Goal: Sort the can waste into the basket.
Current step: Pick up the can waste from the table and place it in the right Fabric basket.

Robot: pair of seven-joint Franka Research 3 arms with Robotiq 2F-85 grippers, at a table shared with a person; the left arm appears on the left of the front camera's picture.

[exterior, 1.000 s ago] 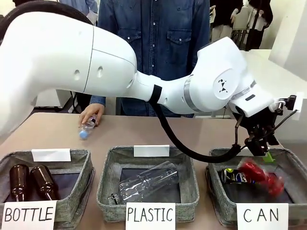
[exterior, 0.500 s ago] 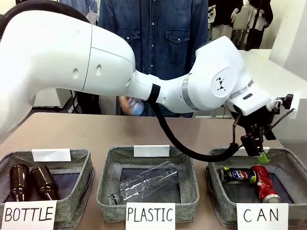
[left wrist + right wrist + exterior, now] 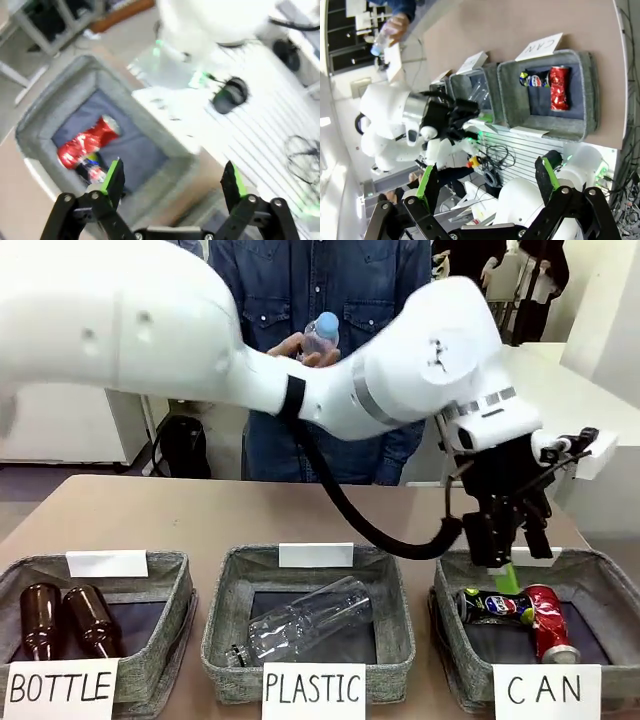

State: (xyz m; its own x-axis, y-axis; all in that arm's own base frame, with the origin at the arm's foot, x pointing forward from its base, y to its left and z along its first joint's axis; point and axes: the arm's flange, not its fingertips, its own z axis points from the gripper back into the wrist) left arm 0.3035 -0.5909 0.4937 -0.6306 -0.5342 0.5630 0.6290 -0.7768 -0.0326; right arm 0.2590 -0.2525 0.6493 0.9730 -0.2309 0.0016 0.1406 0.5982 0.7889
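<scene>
The grey basket [image 3: 603, 578] signed "CAN" stands at the front right of the table. In it lie the dark blue can [image 3: 497, 605] and the dented red can [image 3: 546, 620], side by side on the dark floor. My left gripper [image 3: 505, 562] hangs open well above the basket, with nothing between its fingers. The left wrist view looks down past the open left gripper [image 3: 172, 180] at the red can [image 3: 85, 145], the blue can [image 3: 92, 168] and the basket [image 3: 55, 112]. My right gripper [image 3: 486, 179] is open and empty, far from the basket [image 3: 590, 95].
The "PLASTIC" basket [image 3: 395, 615] in the middle holds a clear bottle [image 3: 305, 625]. The "BOTTLE" basket [image 3: 172, 615] on the left holds two brown bottles [image 3: 65, 620]. A person across the table holds a small clear bottle [image 3: 320, 337] at chest height.
The red can, blurred in mid-fall a second ago, now lies still beside the blue can. My left gripper has shifted slightly left above the basket. The person lifted the small bottle off the table.
</scene>
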